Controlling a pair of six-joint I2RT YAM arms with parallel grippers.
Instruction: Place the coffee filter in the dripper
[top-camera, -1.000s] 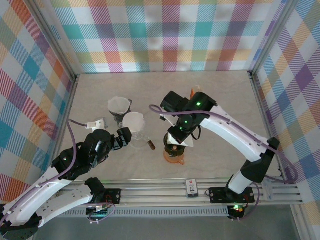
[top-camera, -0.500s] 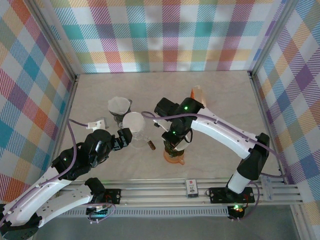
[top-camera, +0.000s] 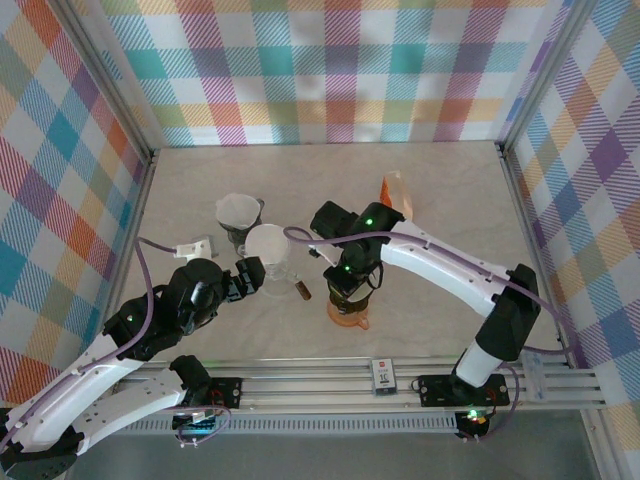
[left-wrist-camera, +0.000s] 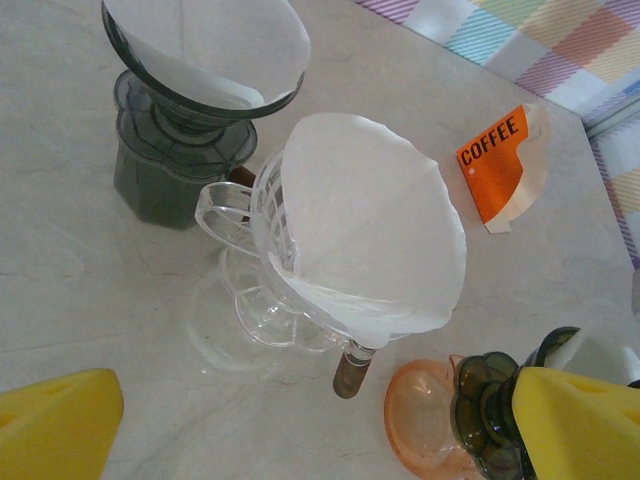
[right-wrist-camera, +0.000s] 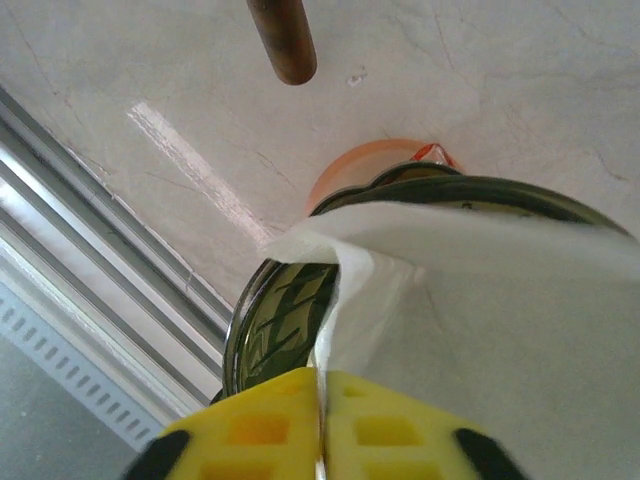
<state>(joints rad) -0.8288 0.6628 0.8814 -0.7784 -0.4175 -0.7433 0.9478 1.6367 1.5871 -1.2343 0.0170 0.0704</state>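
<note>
Marbled tabletop (top-camera: 450, 220) is bearing the dark green dripper (right-wrist-camera: 285, 315) at six o'clock — right gripper (right-wrist-camera: 322, 425) is pinching the white paper filter (right-wrist-camera: 480, 300) to seat it; left gripper (top-camera: 250, 276) is gaping, empty.

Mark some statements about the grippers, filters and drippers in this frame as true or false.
1. The right gripper is shut on a coffee filter. True.
2. The clear dripper has no paper in it. False: a white filter sits in it.
3. The left gripper is open and holds nothing. True.
4. The coffee packet lies inside a dripper. False: it lies on the table, apart from the drippers.
5. The coffee filter is at the rim of the dark green dripper, which stands on an orange base. True.
</note>
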